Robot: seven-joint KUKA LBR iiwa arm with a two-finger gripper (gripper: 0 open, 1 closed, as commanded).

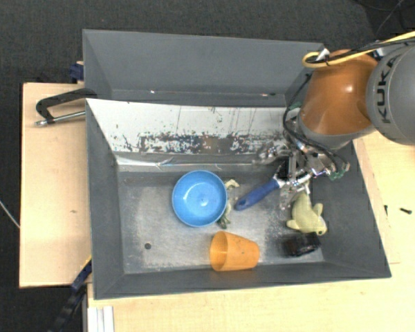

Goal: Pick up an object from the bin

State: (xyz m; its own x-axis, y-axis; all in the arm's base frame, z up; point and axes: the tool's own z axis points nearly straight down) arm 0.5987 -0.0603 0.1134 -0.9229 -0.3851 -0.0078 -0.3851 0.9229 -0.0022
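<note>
My gripper (pixel 288 194) hangs low at the right side of the bin, under the orange wrist cover. Just below and right of it lies a pale yellow toy (pixel 307 217), touching or nearly touching the fingertips. A blue-handled tool (pixel 257 194) lies slanted just left of the gripper, its upper end by the fingers. A small black thing (pixel 301 245) rests below the yellow toy, near the front right corner.
A blue bowl (pixel 198 198) sits upside up in the middle of the floor. An orange cup (pixel 234 251) lies on its side near the front wall. The far left of the floor is bare metal.
</note>
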